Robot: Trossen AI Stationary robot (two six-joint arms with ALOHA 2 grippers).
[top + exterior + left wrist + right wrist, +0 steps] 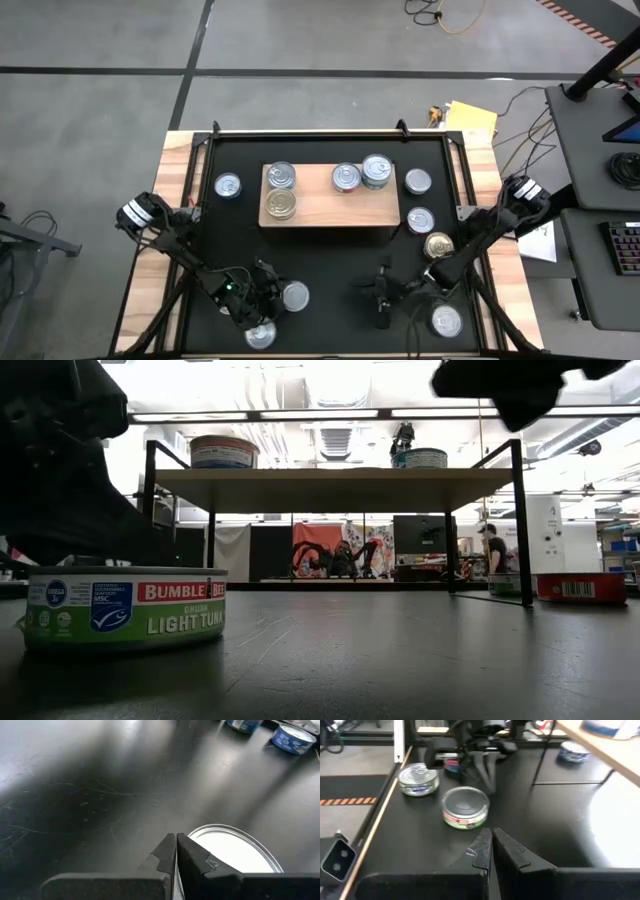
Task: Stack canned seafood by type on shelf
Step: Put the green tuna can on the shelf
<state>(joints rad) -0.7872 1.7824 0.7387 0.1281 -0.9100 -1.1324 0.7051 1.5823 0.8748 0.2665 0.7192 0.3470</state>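
Note:
The light-wood shelf [325,205] stands mid-table on thin black legs [210,525] and carries several tins, among them two at its left end [281,190] and two toward its right end [362,174]. Other tins rest on the black mat [330,270]. My left gripper [265,292] is shut with nothing between its fingers, close beside a green-labelled tin [466,807] near the front left; that tin's silver lid [232,852] shows just past the fingertips. My right gripper [490,837] is shut and empty over bare mat at the front right [383,295]. My left gripper's shut fingers [170,852] slant down beside the rim of the green-labelled tin's lid [200,832]. I cannot tell whether they touch it. The tin stands upright on the mat.
Loose tins stand on the mat: one left of the shelf [228,185], three right of it [421,220], one at the front edge [125,608] and one at the front right [446,320]. A red-sided tin [580,588] shows in the low view.

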